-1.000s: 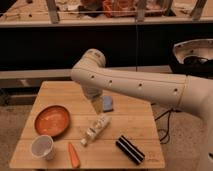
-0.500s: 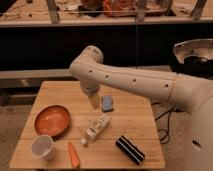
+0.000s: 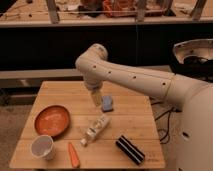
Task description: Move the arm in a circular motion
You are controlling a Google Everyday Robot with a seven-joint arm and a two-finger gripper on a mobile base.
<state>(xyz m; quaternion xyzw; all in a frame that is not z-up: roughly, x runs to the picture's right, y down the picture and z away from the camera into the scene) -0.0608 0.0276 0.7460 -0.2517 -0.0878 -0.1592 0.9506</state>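
Moved: the arm (image 3: 125, 75) swung slightly toward 3 o'clock.
Where: claw (image 3: 96, 98) hung above the surface (image 3: 135, 120), at 9 o'clock of the blue block (image 3: 107, 103).
Grip: empty.
Why: likely held high to circle without bumps.

Looks like a robot test lab: a metal-framed workbench (image 3: 75, 22) behind, cables (image 3: 160, 119) on the floor. The gripper (image 3: 96, 98) hangs over the wooden table (image 3: 135, 117).
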